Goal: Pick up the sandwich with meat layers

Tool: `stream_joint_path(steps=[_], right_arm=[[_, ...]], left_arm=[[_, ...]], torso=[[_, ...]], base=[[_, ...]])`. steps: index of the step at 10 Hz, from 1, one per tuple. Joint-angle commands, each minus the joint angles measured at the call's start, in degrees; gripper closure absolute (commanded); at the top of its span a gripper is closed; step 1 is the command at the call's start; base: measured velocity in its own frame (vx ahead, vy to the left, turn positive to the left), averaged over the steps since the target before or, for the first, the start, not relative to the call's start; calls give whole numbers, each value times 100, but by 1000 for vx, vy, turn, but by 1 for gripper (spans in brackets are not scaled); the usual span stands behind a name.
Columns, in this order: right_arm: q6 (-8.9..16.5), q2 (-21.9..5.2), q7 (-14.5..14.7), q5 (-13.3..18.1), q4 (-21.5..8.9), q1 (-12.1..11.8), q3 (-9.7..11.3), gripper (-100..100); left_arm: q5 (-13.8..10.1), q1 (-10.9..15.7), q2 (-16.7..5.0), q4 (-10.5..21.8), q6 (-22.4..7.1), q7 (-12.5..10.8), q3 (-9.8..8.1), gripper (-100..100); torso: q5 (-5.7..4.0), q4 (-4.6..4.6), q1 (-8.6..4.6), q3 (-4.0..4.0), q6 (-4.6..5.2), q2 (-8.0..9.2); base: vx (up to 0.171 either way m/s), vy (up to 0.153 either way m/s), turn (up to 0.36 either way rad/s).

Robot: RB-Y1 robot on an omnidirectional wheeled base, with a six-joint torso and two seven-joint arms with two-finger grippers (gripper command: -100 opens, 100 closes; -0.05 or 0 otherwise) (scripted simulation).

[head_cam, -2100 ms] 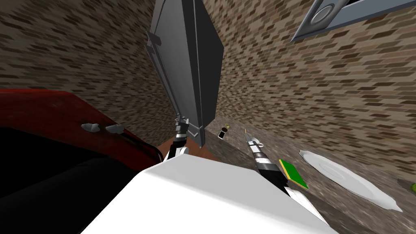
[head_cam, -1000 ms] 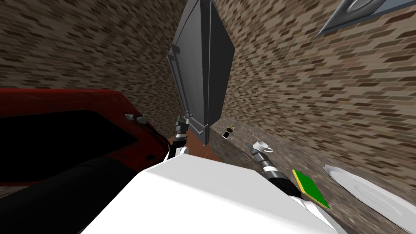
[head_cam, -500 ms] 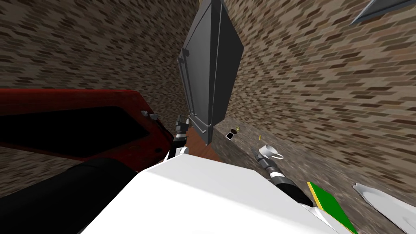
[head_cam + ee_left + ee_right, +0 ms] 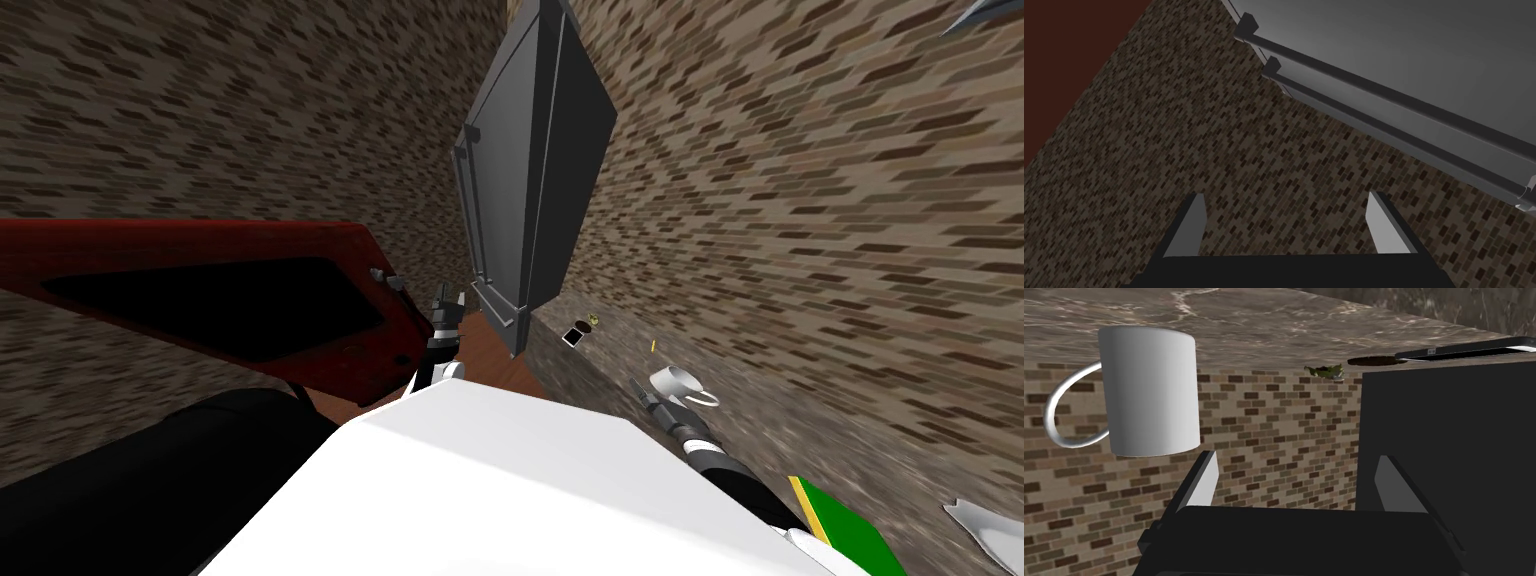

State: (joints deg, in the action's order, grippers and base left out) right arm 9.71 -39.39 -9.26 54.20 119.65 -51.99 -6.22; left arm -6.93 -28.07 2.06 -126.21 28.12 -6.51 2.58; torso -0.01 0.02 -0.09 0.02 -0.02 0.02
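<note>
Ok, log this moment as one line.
left gripper open, near grey fridge | right gripper open, near white mug on marbled counter | nothing held

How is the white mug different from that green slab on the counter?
The white mug is round with a loop handle; the green slab is flat, straight-sided and yellow-edged. The mug stands tall; the slab lies low. The mug sits close by the right pincer; the slab lies back beside that forearm. Both rest on the mottled counter.
</note>
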Motion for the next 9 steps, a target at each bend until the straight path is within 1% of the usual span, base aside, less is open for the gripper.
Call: stream_joint_path(steps=[1,3,4,5,6,7,8,9], right_arm=[[101,-77,-90,286,-143,-43,-5,-100],[101,-77,-90,549,-143,-43,-5,-100],[372,-371,-271,750,-336,-197,19,-100],[372,-378,-271,980,-336,-197,19,-100],[372,-378,-271,1115,-336,-197,19,-100],[616,-615,-455,1330,-536,-350,57,-100],[636,-682,-455,1560,-536,-350,57,-100],[636,-682,-455,1690,-536,-350,57,-100]], left_arm=[[0,0,0,0,0,0,0,0],[0,-2,0,0,0,0,-1,0],[0,-2,0,0,0,0,-1,0],[0,0,0,0,0,0,0,0],[0,-2,0,0,0,0,-1,0],[0,-2,0,0,0,0,-1,0],[0,0,0,0,0,0,0,0],[0,-2,0,0,0,0,-1,0]], torso=[[0,0,0,0,0,0],[-1,0,-1,-1,8,-2],[-1,0,-1,-2,7,-4],[0,-1,0,-2,0,-3],[-1,0,-1,-1,7,-3],[-1,0,-1,-2,8,-3],[-1,-1,0,-3,0,-5],[-1,-1,-1,-2,8,-5]], base=[[-17,4,170],[-5,0,-12],[-11,14,335],[-12,4,161],[-6,1,-27],[-8,14,335],[-6,4,155],[-1,1,-39]])
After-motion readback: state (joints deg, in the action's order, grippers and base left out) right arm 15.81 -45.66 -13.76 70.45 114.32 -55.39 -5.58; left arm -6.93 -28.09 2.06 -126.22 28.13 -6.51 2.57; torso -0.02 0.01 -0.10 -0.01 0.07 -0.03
